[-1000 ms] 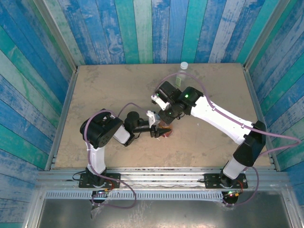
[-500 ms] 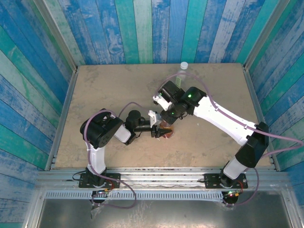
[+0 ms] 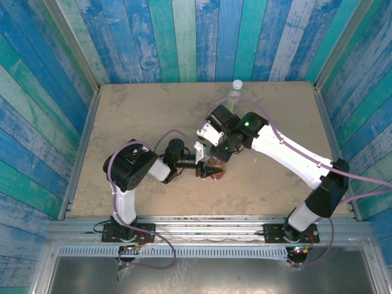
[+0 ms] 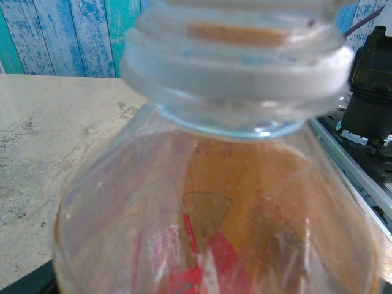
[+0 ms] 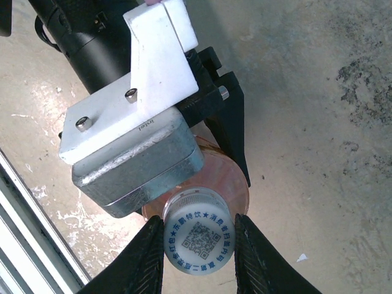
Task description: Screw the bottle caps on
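The amber bottle [image 3: 215,169] stands upright near the table's middle, and my left gripper [image 3: 205,166] is shut on its body from the left. In the left wrist view its threaded neck [image 4: 236,67] and its orange liquid over a red label [image 4: 208,220] sit very close. A white bottle cap [image 5: 199,237] printed with a QR code sits over the bottle's mouth, and my right gripper [image 5: 199,245] is shut on it from above. Whether the cap is seated on the threads I cannot tell. The pale bottle [image 3: 234,95] stands at the back edge with a white cap [image 3: 237,84] on it.
A thin white scrap [image 5: 303,258] lies on the table just right of the amber bottle. The metal rail [image 4: 349,171] of the near table edge runs in front of the bottle. Blue plank walls [image 3: 184,37] close in the table on three sides.
The right wrist has shifted and turned slightly over the amber bottle with the cap in its fingers. The left arm and the bottle have shifted slightly to the right.
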